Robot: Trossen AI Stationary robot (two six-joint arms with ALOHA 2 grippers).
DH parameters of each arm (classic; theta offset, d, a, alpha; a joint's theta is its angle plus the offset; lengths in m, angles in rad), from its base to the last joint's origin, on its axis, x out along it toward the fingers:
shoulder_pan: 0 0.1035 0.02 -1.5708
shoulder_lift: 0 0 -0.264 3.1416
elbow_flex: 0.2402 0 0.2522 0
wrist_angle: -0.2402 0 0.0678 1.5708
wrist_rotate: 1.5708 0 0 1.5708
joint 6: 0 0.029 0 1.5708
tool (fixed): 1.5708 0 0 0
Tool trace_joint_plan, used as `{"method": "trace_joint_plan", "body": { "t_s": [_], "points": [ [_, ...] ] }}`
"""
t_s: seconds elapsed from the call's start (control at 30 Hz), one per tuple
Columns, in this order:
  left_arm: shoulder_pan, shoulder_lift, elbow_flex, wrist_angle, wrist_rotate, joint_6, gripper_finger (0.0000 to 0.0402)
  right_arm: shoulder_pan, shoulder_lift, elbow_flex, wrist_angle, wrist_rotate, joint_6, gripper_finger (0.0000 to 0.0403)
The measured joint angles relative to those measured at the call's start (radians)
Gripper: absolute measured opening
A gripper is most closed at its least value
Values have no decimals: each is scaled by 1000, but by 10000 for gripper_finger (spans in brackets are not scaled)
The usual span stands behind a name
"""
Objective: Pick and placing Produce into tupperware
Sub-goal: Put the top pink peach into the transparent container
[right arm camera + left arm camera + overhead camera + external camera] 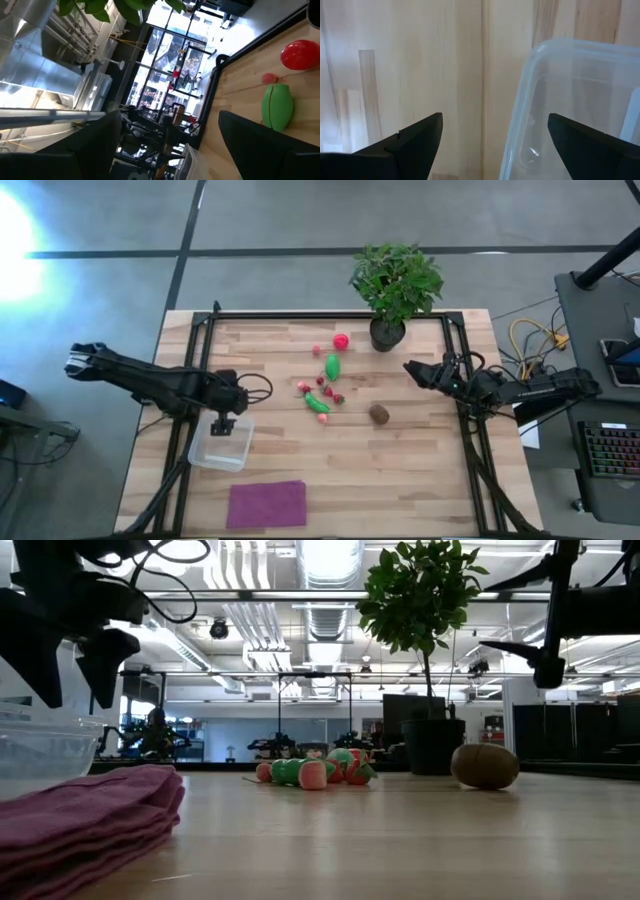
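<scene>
The produce lies mid-table: a red ball point(341, 340), a green oval piece point(332, 366), a cluster of small red and green pieces point(320, 396) and a brown kiwi-like ball point(379, 414). The clear tupperware point(222, 444) stands near the table's left, near side. My left gripper point(224, 423) hangs open over its far rim point(520, 115), one finger above the bare wood and one above the inside, touching nothing. My right gripper point(408, 368) is open in the air to the right of the produce; its wrist view shows the red ball point(300, 54) and the green oval point(277, 106).
A potted plant point(395, 285) stands at the far edge, just beyond my right gripper. A folded purple cloth point(266, 504) lies at the near edge beside the tupperware. A black frame point(300, 317) rims the table. Bare wood lies between the tupperware and the produce.
</scene>
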Motion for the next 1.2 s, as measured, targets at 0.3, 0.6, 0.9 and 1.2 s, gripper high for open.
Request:
{"method": "trace_joint_plan", "body": {
  "t_s": [0.3,0.6,0.9,1.2],
  "points": [
    [0,46,0,4,8,-52,345,0,2,0,-11,-76,27,325],
    [-1,155,8,6,66,-98,345,0,2,0,-35,-76,30,325],
    [-1,237,16,5,69,-114,345,0,14,0,-40,-79,42,325],
    [-1,226,115,-20,26,-125,345,0,13,0,-45,-79,42,325]
  ]
}}
